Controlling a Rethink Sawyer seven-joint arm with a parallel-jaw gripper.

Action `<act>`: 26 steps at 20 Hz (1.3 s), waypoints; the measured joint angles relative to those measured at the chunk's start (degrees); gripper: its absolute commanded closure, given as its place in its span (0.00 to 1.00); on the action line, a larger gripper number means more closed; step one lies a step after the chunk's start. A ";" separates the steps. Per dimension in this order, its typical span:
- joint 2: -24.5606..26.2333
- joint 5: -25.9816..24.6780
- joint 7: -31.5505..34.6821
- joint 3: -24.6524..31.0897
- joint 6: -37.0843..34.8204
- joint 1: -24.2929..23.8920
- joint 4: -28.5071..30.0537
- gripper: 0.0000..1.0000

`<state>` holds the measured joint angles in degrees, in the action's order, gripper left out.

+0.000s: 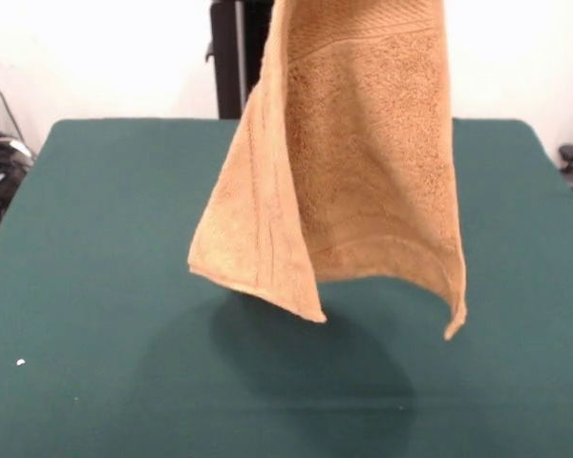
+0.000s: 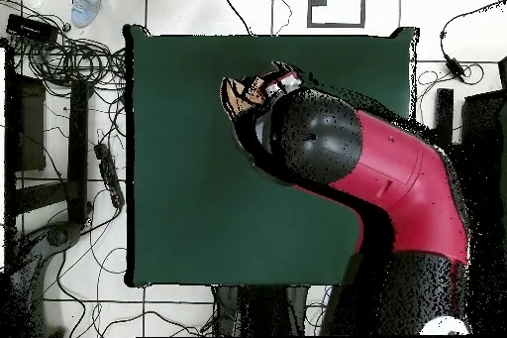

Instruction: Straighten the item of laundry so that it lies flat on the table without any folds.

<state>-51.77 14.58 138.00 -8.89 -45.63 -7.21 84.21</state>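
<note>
Towel: one orange-tan terry towel [image 1: 363, 162] is counted, hung in the air above the surface, its top running out past the upper frame edge in the front view.
Towel shape: a fold is seen down its length; two lower corners hang free, clear of the surface, with a shadow cast below them.
Towel bands: one ribbed band is seen near the top and one near the bottom hem.
Towel, overhead view: only a small tan patch [image 2: 238, 96] is shown, beside the arm's head, over the middle of the surface and nearer the edge far from the robot's base.
Surface: one dark green surface [image 1: 95, 239] is counted; all four edges are seen in the overhead view [image 2: 178, 156].
Open room: nothing else is seen lying on the green cloth; wide bare areas are left on every side of the towel's shadow.
Arm: one red and black arm [image 2: 396, 175] is counted, reached in from the base-side corner.
Fingers: out of frame in the front view; they are clamped on the towel.
Surroundings: cables [image 2: 69, 56] are seen on the floor beside several edges.
</note>
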 measured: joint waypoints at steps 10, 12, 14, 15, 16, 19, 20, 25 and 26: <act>0.09 -0.11 0.00 3.04 6.71 -1.79 1.10 1.00; 0.08 -0.18 0.00 3.05 6.64 -1.84 1.08 1.00; 0.02 -0.47 0.00 3.05 6.23 -1.83 1.07 1.00; 0.01 -0.98 0.00 3.06 5.36 -1.83 0.85 1.00; 0.02 -1.42 0.00 3.05 4.48 -1.83 0.54 1.00; 0.02 -2.83 0.00 3.05 0.42 -1.83 -1.07 1.00; 0.04 -3.28 0.00 3.05 -1.11 -1.83 -1.74 1.00; 0.25 -5.04 0.00 3.05 -9.43 -1.83 -6.49 1.00; 0.31 -5.14 0.00 3.05 -10.17 -1.83 -7.13 1.00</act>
<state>-51.46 9.45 138.00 -5.84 -55.81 -9.04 77.08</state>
